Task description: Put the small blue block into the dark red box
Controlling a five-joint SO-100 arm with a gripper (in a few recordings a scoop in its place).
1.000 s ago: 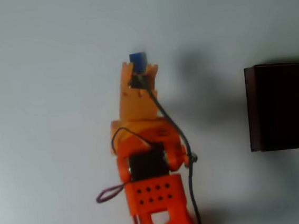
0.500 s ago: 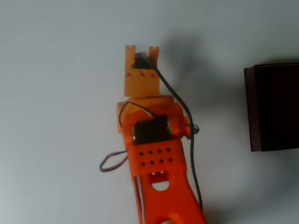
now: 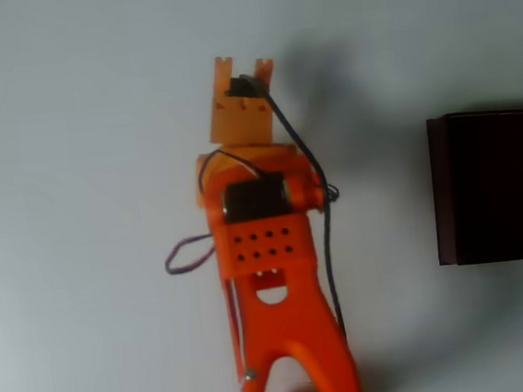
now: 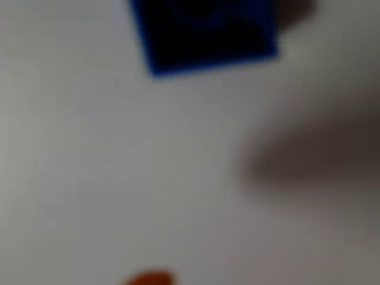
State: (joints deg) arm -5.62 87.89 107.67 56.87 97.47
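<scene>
Moving over the block [image 4: 205, 32]
Gripper [image 3: 244, 68] has advanced, covering it from overhead; finger state cannot be told. Box [image 3: 497, 184] well apart, empty.

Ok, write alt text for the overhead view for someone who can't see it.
An orange robot arm reaches up the middle of a pale table, its gripper pointing toward the top of the picture. A dark red box with a nearly black interior sits apart at the right edge, cut off by the frame. A black cable runs along the arm.
</scene>
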